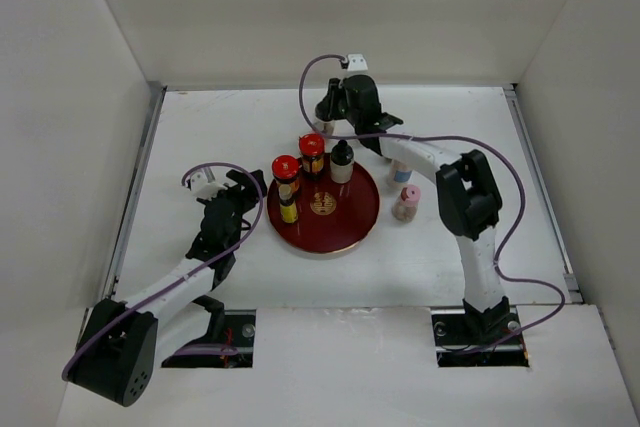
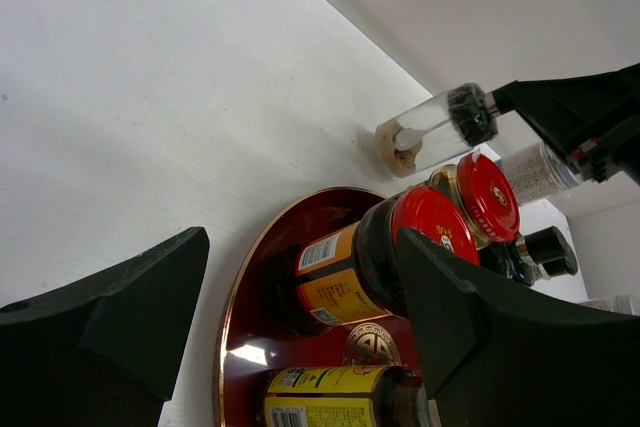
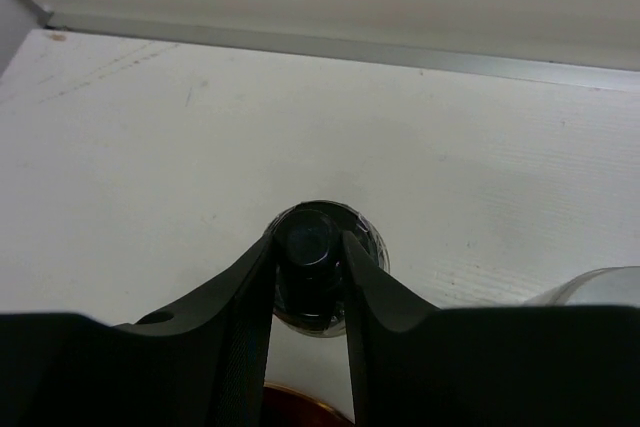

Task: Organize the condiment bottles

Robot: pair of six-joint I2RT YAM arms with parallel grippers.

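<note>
My right gripper [image 1: 327, 119] is shut on the black cap of a clear bottle [image 1: 323, 130], upright just behind the round dark red plate [image 1: 362, 225]. In the right wrist view the gripper [image 3: 310, 242] pinches the cap, with the bottle [image 3: 372, 248] below it. The bottle also shows in the left wrist view [image 2: 425, 129]. On the plate stand two red-capped jars [image 1: 286, 171] [image 1: 312, 151], a yellow-labelled bottle [image 1: 288, 210] and a black-capped white bottle [image 1: 342, 162]. My left gripper [image 1: 242, 195] is open and empty at the plate's left rim; in its own view [image 2: 300, 252] it faces the nearer jar [image 2: 400, 247].
A blue-banded white bottle [image 1: 401, 172] and a pink bottle [image 1: 406, 203] stand on the table right of the plate. White walls enclose the table on three sides. The right arm reaches over the table's right half.
</note>
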